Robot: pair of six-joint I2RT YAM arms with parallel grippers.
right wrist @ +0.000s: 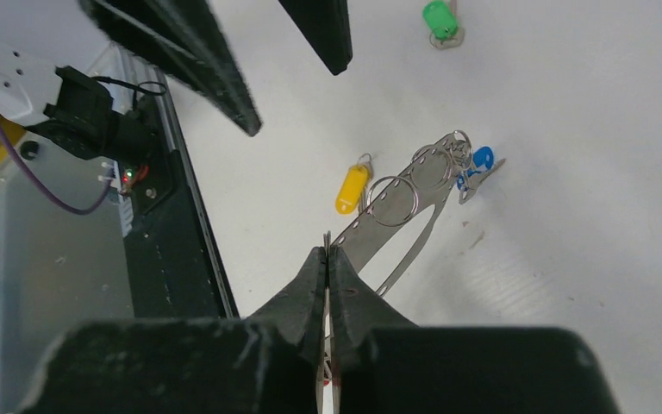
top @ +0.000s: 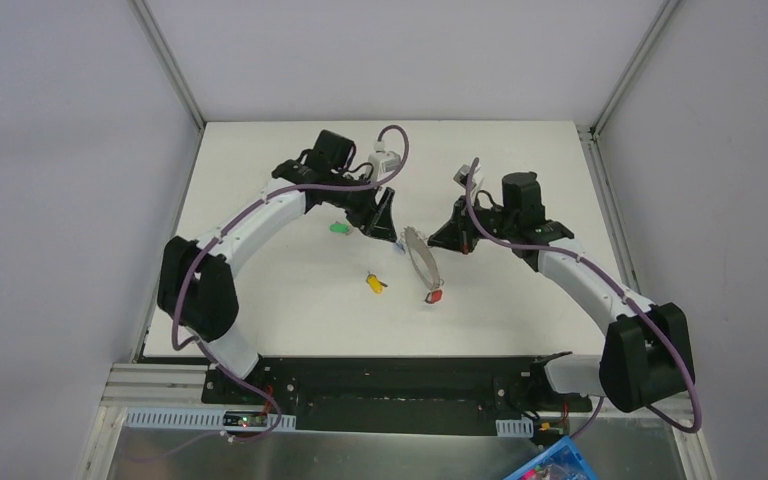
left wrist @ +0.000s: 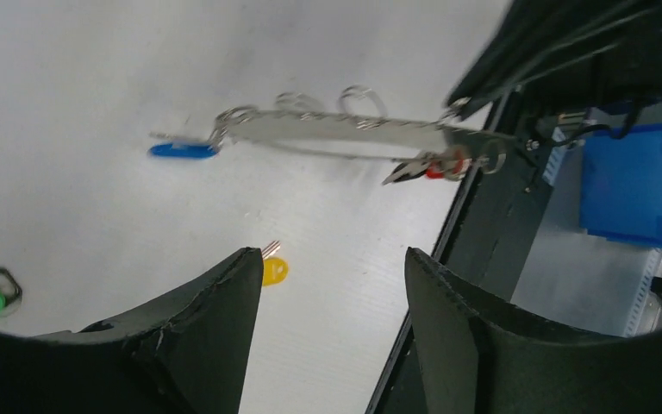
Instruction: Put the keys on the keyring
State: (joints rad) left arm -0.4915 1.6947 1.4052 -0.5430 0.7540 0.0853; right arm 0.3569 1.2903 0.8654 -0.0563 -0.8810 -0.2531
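The keyring (right wrist: pixel 405 194) is a flat metal strip carrying small wire rings, and my right gripper (right wrist: pixel 327 250) is shut on its near end, holding it above the table. A blue key (left wrist: pixel 181 150) hangs from a ring at its far end, and a red key (left wrist: pixel 440 166) hangs at the end near the grip. The yellow key (top: pixel 373 284) and the green key (top: pixel 338 228) lie loose on the white table. My left gripper (left wrist: pixel 332 254) is open and empty, hovering just left of the keyring's far end (top: pixel 408 238), with the yellow key (left wrist: pixel 274 271) by its left fingertip.
The white table (top: pixel 280 310) ends in a black rail (top: pixel 390 385) along the near edge. A blue bin (top: pixel 550 468) stands below it at the right. Grey walls and frame posts close in the back and both sides.
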